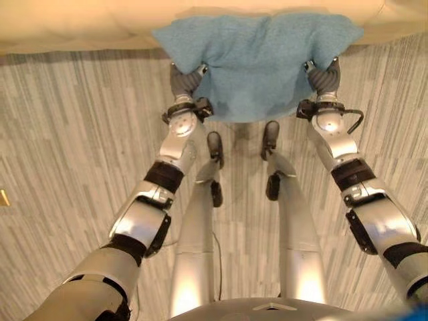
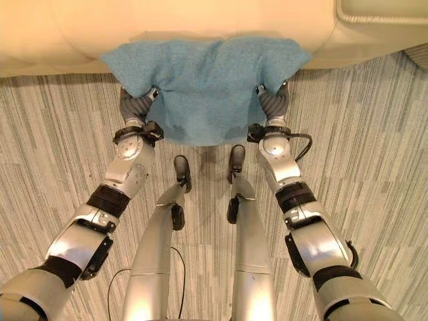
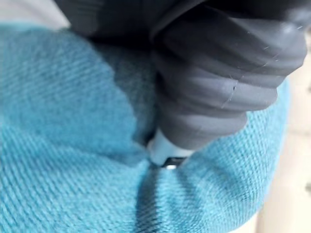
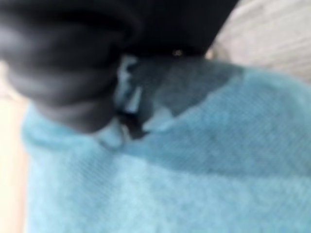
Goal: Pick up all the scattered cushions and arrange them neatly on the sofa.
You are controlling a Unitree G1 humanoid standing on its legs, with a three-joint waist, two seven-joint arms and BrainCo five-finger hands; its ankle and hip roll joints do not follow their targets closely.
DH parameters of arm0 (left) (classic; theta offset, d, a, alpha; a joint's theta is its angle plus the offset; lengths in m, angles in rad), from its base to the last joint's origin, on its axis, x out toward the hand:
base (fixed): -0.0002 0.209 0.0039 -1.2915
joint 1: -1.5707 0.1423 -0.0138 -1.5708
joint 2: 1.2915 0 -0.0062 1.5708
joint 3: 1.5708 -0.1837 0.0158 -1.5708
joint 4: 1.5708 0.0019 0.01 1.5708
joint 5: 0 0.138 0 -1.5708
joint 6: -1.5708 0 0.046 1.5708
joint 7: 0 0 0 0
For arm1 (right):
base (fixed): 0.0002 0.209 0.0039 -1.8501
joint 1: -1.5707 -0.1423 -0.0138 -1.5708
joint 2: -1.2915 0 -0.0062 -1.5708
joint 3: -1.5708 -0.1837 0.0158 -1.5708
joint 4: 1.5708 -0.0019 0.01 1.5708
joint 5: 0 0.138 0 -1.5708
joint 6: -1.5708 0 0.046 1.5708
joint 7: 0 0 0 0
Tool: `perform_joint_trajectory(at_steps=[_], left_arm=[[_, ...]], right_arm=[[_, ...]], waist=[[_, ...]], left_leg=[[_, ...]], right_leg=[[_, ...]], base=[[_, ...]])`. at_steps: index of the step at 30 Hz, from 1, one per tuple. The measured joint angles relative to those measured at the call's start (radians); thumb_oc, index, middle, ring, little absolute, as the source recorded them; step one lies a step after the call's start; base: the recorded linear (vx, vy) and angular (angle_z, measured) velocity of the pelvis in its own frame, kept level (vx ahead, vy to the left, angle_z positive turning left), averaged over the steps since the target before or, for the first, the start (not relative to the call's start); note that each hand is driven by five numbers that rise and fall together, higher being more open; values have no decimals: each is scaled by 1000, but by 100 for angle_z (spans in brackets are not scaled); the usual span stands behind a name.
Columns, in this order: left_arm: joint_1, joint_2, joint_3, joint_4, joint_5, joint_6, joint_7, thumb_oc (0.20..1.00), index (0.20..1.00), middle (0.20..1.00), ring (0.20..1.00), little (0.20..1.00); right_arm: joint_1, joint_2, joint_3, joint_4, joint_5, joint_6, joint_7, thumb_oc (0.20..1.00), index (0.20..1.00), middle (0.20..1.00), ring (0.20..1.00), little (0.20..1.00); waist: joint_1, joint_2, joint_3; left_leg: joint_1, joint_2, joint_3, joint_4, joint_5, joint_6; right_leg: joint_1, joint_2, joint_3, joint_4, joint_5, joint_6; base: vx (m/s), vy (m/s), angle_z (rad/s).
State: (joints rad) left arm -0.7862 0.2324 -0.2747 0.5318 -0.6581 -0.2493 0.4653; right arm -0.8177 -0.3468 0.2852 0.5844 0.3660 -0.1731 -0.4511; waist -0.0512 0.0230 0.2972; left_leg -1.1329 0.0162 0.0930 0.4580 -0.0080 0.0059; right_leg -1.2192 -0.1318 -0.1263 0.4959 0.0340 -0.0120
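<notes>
A blue fabric cushion hangs between my two hands, its top edge lying against the front of the cream sofa and its lower edge above the floor. My left hand grips its left side, where the cloth puckers around a silver finger. On the other side my right hand grips the cushion, its fingers sunk into the fabric. Both cushion corners bulge out past the hands.
The sofa runs along the far edge of the view, with its armrest at the right. Grey striped floor stretches out on both sides of the arms.
</notes>
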Motion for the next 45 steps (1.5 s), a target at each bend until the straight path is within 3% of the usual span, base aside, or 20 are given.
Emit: perform_joint_trajectory(at_steps=[6, 12, 17, 21, 23, 27, 29, 33, 36, 37, 41, 42, 43, 45], left_arm=[[263, -12, -10, -139, 11, -6, -52, 200, 200, 200, 200, 200], [414, -18, -4, -166, 22, -6, -100, 200, 200, 200, 200, 200], [506, -6, -6, -167, 23, 3, -128, 200, 200, 200, 200, 200], [588, -11, -19, -167, 24, 24, -154, 200, 200, 200, 200, 200], [613, -9, -19, -167, 23, 28, -158, 200, 200, 200, 200, 200], [639, -19, -21, -167, 24, 45, -161, 200, 200, 200, 200, 200], [666, -25, -20, -167, 26, 49, -165, 200, 200, 200, 200, 200], [716, -25, -21, -167, 31, 69, -179, 200, 200, 200, 200, 200], [727, -21, -20, -167, 52, 74, -182, 200, 200, 200, 200, 200], [726, -20, -18, -166, 54, 76, -182, 200, 200, 200, 200, 200], [726, 14, -15, -166, 62, 84, -182, 200, 200, 200, 200, 200], [727, 7, -16, -167, 64, 86, -183, 200, 200, 200, 200, 200], [724, 16, -7, -165, 64, 86, -182, 200, 200, 200, 200, 200], [723, 17, -5, -165, 65, 86, -183, 200, 200, 200, 200, 200]], right_arm=[[281, 44, -10, -149, -38, -34, 38, 200, 200, 200, 200, 200], [418, 58, -11, -200, -78, -39, 81, 200, 200, 200, 200, 200], [487, 50, -28, -204, -107, -34, 136, 200, 200, 200, 200, 200], [556, 49, -37, -207, -140, -12, 165, 200, 200, 200, 200, 200], [573, 50, -38, -213, -160, -9, 175, 200, 200, 200, 200, 200], [612, 49, -40, -219, -176, 6, 181, 200, 200, 200, 200, 200], [628, 47, -38, -227, -179, 24, 181, 200, 200, 200, 200, 200], [661, 52, -38, -246, -195, 46, 186, 200, 200, 200, 200, 200], [661, 54, -39, -246, -195, 47, 193, 200, 200, 200, 200, 200], [656, 59, -38, -246, -196, 49, 193, 200, 200, 200, 200, 200], [662, 72, -31, -249, -196, 50, 195, 200, 200, 200, 200, 200], [662, 69, -29, -249, -196, 50, 199, 200, 200, 200, 200, 200], [663, 71, -28, -258, -207, 50, 206, 200, 200, 200, 200, 200], [663, 68, -27, -258, -213, 50, 208, 200, 200, 200, 200, 200]], waist=[[-10, -22, 5], [3, -30, -15], [12, -25, -27], [15, -19, -42], [20, -13, -75], [39, -13, -109], [51, -14, -115], [65, -28, -140], [69, -37, -144], [74, -37, -142], [64, -57, -143], [61, -61, -145], [55, -59, -144], [41, -64, -146]], left_leg=[[415, -7, -52, -227, 44, -28], [683, 12, -71, -357, 58, -37], [837, 21, -100, -408, 56, -39], [935, 25, -101, -414, 54, -62], [945, 30, -92, -421, 31, -66], [951, 49, -6, -391, 12, -74], [986, 52, 66, -372, 2, -37], [1052, 29, 67, -410, 4, -20], [1077, 12, 76, -410, -9, 3], [1084, 10, 93, -406, -17, 21], [1083, 1, 97, -393, -34, 44], [1093, -9, 76, -411, -45, 60], [1097, -15, 62, -432, -20, 73], [1100, -23, 58, -448, -21, 70]], right_leg=[[387, 9, -58, -120, -34, 3], [643, 32, -96, -202, -52, 1], [819, 44, -131, -256, -73, 2], [974, 50, -179, -324, -86, 11], [994, 50, -194, -325, -96, 10], [1039, 46, -203, -342, -94, 8], [1063, 43, -191, -337, -96, 13], [1106, 24, -188, -329, -106, 28], [1102, 4, -164, -271, -130, 57], [1038, -13, -135, -143, -127, 91], [961, -28, -46, 5, -94, 146], [924, -25, -24, 55, -114, 162], [895, -5, 7, 22, -153, 149], [879, 9, 9, -91, -145, 142]], base=[[0, -56, 14], [138, -67, 5], [167, -37, 19], [180, 23, 40], [179, 53, 23], [118, 119, 7], [132, 109, -12], [140, 197, -3], [31, 199, -7], [14, 116, -12], [134, 130, -12], [300, 47, -7], [238, -2, -4], [239, -13, 8]])
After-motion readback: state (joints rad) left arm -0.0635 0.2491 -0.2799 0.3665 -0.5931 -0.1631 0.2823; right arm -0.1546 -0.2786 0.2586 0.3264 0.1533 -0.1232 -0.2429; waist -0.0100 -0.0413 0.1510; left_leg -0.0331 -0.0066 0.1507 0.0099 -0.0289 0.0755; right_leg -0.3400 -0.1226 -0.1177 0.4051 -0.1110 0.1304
